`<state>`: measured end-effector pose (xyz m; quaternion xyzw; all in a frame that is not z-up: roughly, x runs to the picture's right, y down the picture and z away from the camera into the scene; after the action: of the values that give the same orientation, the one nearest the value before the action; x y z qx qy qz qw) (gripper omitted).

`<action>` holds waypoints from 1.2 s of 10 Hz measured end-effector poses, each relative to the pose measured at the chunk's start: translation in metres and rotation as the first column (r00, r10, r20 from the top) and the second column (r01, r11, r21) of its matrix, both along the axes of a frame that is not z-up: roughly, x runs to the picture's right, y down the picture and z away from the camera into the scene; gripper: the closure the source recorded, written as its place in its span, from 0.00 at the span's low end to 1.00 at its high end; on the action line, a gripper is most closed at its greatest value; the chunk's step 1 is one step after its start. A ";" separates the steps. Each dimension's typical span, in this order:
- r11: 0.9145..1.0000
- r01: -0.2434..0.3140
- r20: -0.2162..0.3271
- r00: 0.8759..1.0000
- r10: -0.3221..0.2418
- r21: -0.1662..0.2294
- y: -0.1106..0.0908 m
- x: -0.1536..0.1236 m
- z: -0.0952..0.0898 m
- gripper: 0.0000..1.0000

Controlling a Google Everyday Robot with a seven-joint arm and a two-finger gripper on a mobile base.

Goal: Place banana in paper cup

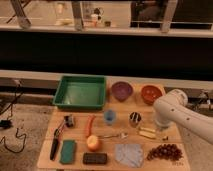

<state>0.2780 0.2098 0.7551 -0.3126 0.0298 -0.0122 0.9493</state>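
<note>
On the camera view I have the white arm point(176, 111) coming in from the right edge over the wooden surface point(46, 156), its end effector point(161, 128) hanging low at the right side, just beside the banana's right end. I cannot tell how far open it is, or whether it has hold of anything. The banana point(147, 133) lies flat on the surface, just in front of the metal cup point(135, 119) and behind the grapes point(164, 151). A blue cup point(110, 116) stands left of the metal cup, with a fork point(113, 135) in front of it and a red-orange stick point(90, 124) to its left. At the back sit a green tray point(80, 92), a purple bowl point(121, 91) and an orange bowl point(151, 94). I cannot make out the paper cup here.
</note>
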 end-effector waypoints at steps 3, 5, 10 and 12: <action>1.000 -0.003 0.008 1.000 0.003 0.006 0.008 0.002 0.005 0.34; 1.000 -0.004 0.010 1.000 0.004 0.010 0.013 0.004 0.009 0.34; 1.000 0.013 0.026 1.000 -0.013 0.018 0.013 0.002 0.022 0.34; 1.000 0.019 0.030 0.999 -0.019 0.017 0.011 -0.001 0.029 0.34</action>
<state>0.2771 0.2204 0.7843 -0.3039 0.0185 -0.0258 0.9522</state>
